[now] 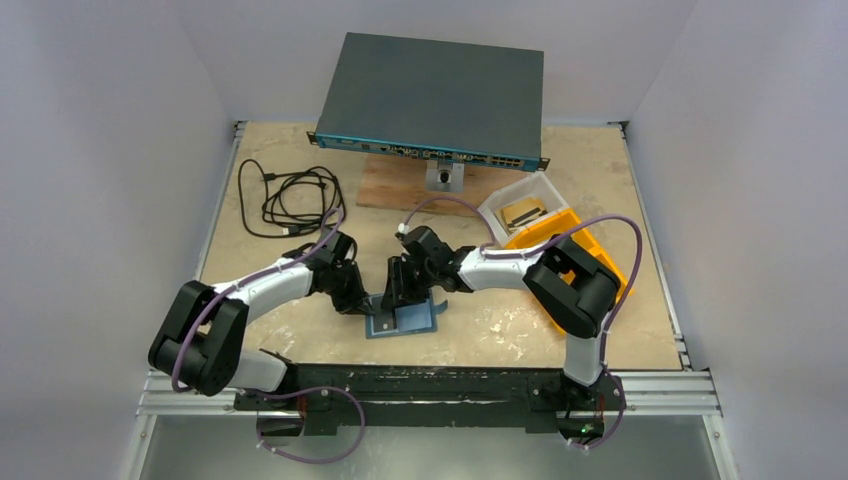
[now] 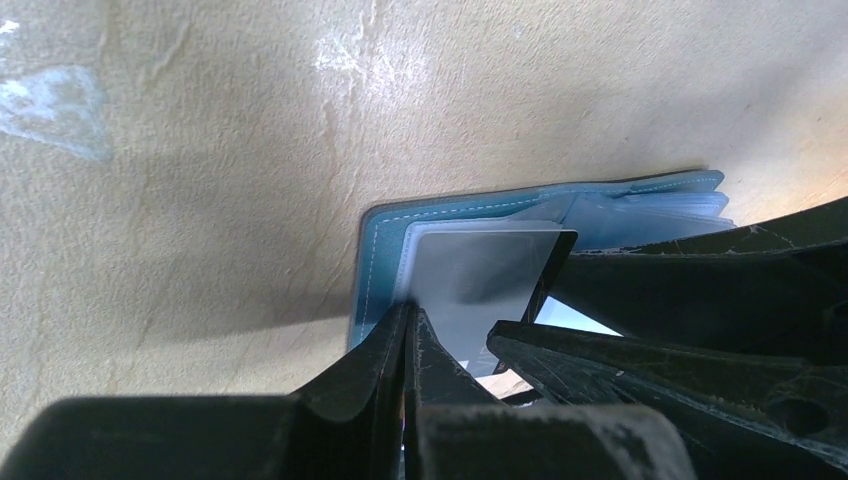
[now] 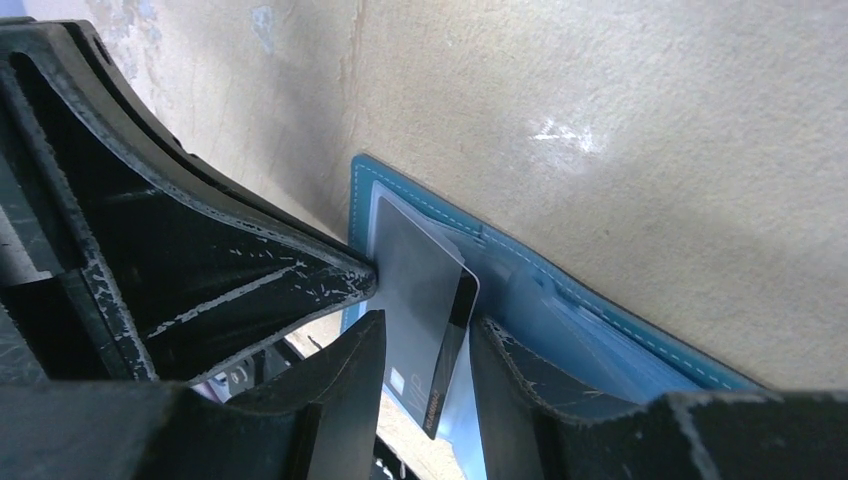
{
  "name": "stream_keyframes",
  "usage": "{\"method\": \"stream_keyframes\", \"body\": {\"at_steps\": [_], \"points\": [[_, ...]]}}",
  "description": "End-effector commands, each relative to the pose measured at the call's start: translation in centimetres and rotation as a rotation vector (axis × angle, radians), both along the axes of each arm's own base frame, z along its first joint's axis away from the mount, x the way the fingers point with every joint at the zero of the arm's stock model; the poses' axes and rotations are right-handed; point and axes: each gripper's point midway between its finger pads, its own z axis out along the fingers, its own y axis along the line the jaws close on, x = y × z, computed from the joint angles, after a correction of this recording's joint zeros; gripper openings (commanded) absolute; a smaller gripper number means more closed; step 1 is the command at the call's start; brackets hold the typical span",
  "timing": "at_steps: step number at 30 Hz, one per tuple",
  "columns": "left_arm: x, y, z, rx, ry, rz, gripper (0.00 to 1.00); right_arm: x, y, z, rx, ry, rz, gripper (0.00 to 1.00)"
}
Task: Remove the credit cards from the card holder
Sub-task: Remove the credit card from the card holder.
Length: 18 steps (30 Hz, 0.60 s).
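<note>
Left claw [image 2: 408, 315] clamped on the card holder's edge; right claw [image 3: 425, 305] parted astride one credit card.
Clamped edge is hidden; dark stripe [image 3: 455, 350] is seen from both wrists; card holder [image 1: 412, 322] lies beneath.

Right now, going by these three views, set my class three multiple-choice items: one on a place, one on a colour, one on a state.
1. Where is the card holder?
A in a drawer
B on the table, between the two arms
C on a shelf

2. What colour is it?
A teal-blue
B red
C black

3. What state is it in?
A snapped shut
B torn in two
C open, a credit card sticking out

Answers:
1 B, it lies on the table between the two arms.
2 A, its blue cover shows in every view.
3 C, the right fingers straddle the protruding card.
</note>
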Motion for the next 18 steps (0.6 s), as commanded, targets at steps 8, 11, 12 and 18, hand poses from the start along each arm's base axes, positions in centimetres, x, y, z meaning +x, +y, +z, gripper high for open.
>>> {"method": "stream_keyframes", "body": {"at_steps": [8,11,12,18], "points": [[-1.2,0.7,-2.1,0.074,0.04,0.062,0.0,-0.3,-0.5,-0.6,0.101,0.041,0.019,0.36],[-1.4,1.1,-2.5,0.099,0.052,0.08,0.0,-0.3,-0.8,-0.3,0.131,0.051,0.012,0.35],[-1.4,1.3,-2.6,0.108,0.056,0.085,0.0,-0.5,-0.9,-0.2,0.141,0.059,0.013,0.35],[-1.8,1.9,-2.9,0.139,0.069,0.106,0.0,-0.6,-1.3,0.6,0.199,0.08,0.005,0.33]]}}
